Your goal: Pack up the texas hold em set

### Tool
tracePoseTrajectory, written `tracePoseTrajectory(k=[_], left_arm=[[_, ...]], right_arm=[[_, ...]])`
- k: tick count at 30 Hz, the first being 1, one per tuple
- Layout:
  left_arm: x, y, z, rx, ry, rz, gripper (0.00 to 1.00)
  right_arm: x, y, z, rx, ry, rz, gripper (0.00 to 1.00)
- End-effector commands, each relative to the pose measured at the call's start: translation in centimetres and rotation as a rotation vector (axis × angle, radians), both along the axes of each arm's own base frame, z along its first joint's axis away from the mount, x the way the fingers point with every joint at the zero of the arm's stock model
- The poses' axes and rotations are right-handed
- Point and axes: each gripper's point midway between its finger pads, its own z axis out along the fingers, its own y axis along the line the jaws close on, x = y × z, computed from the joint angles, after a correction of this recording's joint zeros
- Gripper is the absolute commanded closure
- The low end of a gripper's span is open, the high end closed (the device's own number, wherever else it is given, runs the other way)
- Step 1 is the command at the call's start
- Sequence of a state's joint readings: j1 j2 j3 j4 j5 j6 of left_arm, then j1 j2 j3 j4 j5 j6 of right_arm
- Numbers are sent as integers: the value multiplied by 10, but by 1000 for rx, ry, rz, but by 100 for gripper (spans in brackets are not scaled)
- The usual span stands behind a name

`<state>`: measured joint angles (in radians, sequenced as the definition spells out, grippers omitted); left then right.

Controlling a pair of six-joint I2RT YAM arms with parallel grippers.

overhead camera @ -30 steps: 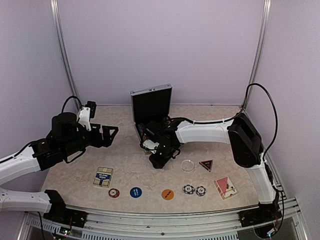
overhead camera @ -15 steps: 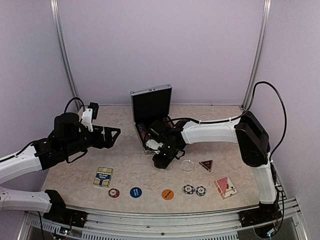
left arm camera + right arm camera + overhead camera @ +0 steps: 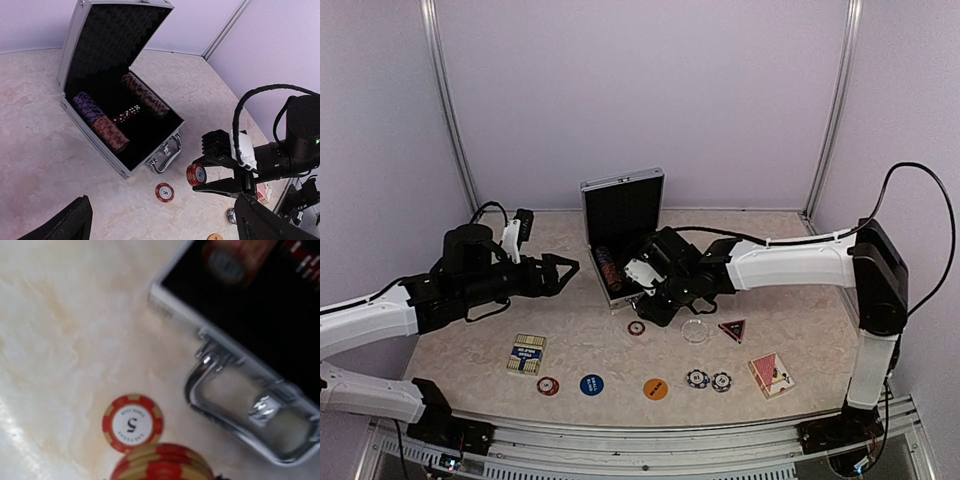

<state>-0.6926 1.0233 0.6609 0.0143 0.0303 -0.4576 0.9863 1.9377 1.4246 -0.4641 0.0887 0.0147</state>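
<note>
Room: lilac walls and metal corner posts close in a marbled beige table (image 3: 575,318).
Case: the small silver case (image 3: 622,215) sits at the middle back of the table. Its lid stands upright, its lining is black, and its metal handle (image 3: 166,154) faces the front edge.
Inside the case: a purple row of chips (image 3: 86,107) and a reddish-brown row (image 3: 111,134) lie on edge, end to end. Another striped row (image 3: 145,95) lies along the far side.
My right pincer (image 3: 198,175): closed on a short stack of red chips (image 3: 162,464), held on edge. It hangs above the table just in front of the handle.
Loose red chip (image 3: 636,328): flat on the table beneath the held stack, near the handle, and marked with a 5.
My left pincer (image 3: 563,272): the jaws stand wide apart with nothing between them. It is above the table to the left of the case, pointing toward it.
Right of middle: a clear disc (image 3: 695,331) lies with a dark triangle (image 3: 732,329) just beside it.
Front row, left to right: a blue-and-yellow card deck (image 3: 527,353), a front red chip (image 3: 548,386), a blue disc (image 3: 591,384) and an orange disc (image 3: 656,388). Then come two dark striped chips (image 3: 697,379) side by side and a red-backed card deck (image 3: 771,374), all well apart from the case.
</note>
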Motion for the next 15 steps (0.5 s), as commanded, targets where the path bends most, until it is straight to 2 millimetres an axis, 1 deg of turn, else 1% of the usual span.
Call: tracePoseTrajectory(k=[1,7,8,9,11,15], left_arm=[[-2,-23,3,-126,46,-91,1],[1,-45,-3,-202,111,-156,1],[2,-50,-8,-204,132,-170,1],[2,-55,-8,-212,140,-184,1],[4,-64,-14,-209,159,-200,1],[4,-86,-8,-203,143,-242,1]], right_arm=[[5,10,53,154,-155,25,100],[-3,2,89,248,-239,43,100],[-4,1,94,261,-250,44,100],[-5,0,99,274,-261,48,100],[-7,-1,107,296,-275,56,100],[-9,-1,113,311,-287,63,100]])
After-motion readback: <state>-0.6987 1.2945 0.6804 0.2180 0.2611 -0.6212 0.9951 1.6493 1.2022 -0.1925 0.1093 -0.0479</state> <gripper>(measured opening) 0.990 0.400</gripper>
